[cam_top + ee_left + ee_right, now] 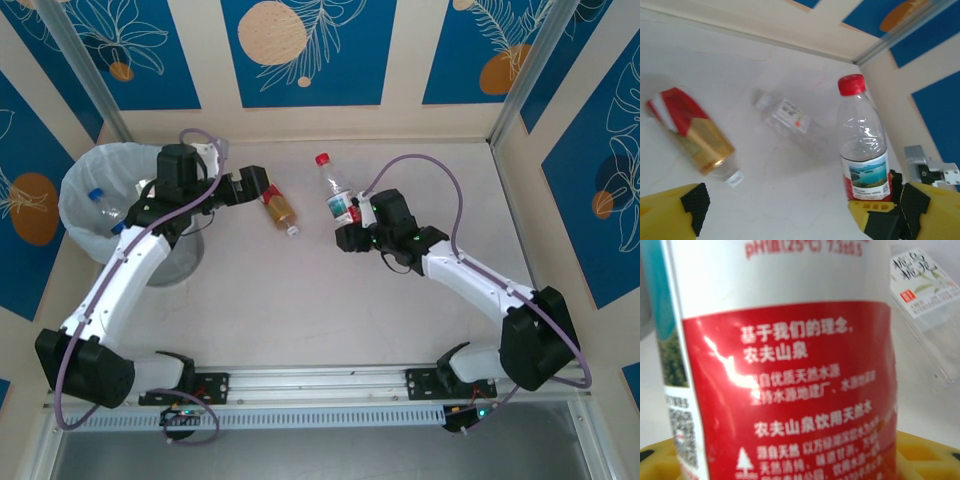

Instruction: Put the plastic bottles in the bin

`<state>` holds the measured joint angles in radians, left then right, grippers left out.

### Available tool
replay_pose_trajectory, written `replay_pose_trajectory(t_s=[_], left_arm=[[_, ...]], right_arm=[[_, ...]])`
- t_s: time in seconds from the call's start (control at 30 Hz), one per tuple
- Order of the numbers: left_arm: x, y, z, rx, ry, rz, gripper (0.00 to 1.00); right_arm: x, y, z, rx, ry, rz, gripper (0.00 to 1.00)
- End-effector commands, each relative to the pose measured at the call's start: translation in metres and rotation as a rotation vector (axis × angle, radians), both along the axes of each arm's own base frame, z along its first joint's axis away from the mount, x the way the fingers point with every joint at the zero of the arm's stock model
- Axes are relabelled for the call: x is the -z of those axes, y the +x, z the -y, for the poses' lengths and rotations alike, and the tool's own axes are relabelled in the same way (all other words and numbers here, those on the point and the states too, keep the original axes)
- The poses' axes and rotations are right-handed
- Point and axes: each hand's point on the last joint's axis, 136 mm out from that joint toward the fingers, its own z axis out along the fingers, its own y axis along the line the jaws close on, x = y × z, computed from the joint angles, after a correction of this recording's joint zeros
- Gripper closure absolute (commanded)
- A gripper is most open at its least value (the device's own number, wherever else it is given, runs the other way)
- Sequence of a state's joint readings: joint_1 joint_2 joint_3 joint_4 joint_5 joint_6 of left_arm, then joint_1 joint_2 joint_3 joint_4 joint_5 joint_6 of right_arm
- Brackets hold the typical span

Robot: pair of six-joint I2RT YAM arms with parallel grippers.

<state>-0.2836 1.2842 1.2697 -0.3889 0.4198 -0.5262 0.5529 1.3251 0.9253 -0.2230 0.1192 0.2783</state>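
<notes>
My right gripper [349, 226] [800, 460] is shut on the lower part of a red-white bottle [337, 195] [790, 390] with a red cap, which is held up off the table near its middle; the left wrist view shows it too [863, 145]. My left gripper [263, 187] [785, 205] is open and empty, just left of a brown bottle [281, 210] [697, 135] with a red label, lying on its side. A clear bottle [785, 120] [925, 305] with a white label lies on the table beyond it. The grey bin [85, 225] with its white bag stands at the far left, a blue-capped bottle [103, 203] inside.
The table [300, 300] is pale. Patterned blue walls [300, 50] close the back and sides. A metal rail [320, 380] runs along the near edge between the arm bases. The left arm's forearm [140, 250] crosses in front of the bin.
</notes>
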Motion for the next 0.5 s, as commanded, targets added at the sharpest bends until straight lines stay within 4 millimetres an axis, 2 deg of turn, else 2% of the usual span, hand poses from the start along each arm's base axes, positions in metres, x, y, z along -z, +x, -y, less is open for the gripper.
replay_pose_trajectory(t_s=[0.0,0.2,0.47], left_arm=[[-0.039,-0.011,0.037,0.17,-0.106,0.098,0.01],[-0.048,-0.023,0.066,0.26,-0.064,0.172,0.01],[-0.051,-0.014,0.076,0.217,-0.082,0.196,0.01]], right_arm=[[-0.033,-0.007,-0.015,-0.056,0.135,0.055,0.55],[-0.054,-0.016,-0.028,-0.112,0.226,0.078,0.55],[-0.081,-0.034,-0.05,-0.22,0.341,0.121,0.55]])
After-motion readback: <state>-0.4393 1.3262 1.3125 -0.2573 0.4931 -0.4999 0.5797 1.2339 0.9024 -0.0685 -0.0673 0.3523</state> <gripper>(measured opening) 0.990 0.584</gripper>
